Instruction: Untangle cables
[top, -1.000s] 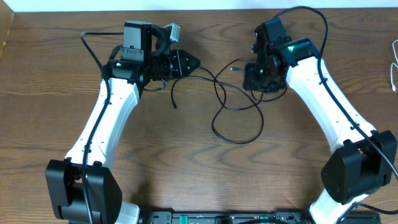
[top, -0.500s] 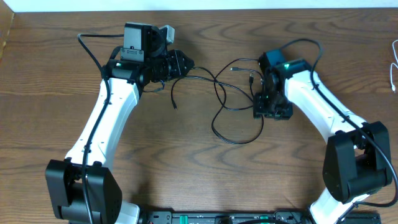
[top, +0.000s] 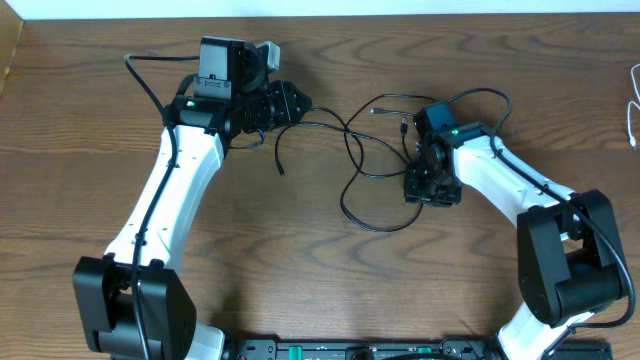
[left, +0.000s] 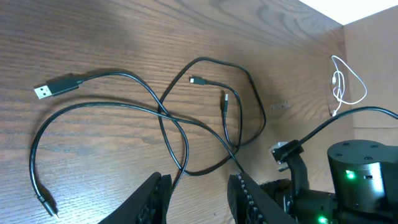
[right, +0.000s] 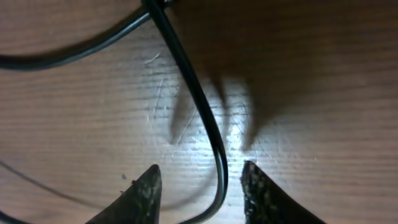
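- The black cables are still in a loose tangle in the middle of the counter, between the two arms. They cross each other a couple of times and make one big open loop toward 6 o'clock.
- The left wrist view is the clearest one. There's a flat USB plug out at 9 o'clock of the tangle. Two small plug ends sit close together inside the loop near 12 o'clock, and one more end is down at 7 o'clock.
- The left gripper sits at about 10 o'clock of the tangle. Its jaws are a fair bit apart, way wider than a cord, and one black strand runs down into the gap from the left wrist camera's angle. It doesn't look pinched.
- The right gripper is at 3 o'clock of the tangle, pointing down, right on the edge of the big loop.
- From its own wrist camera the fingertips are just off the wood. The jaws straddle a black strand that curves down between them. There's a gap on both sides of it, so they aren't clamped on it.
- The white cable is way off at the 3 o'clock edge of the counter, well apart from the black ones. It also shows as a small loop in the left wrist view.
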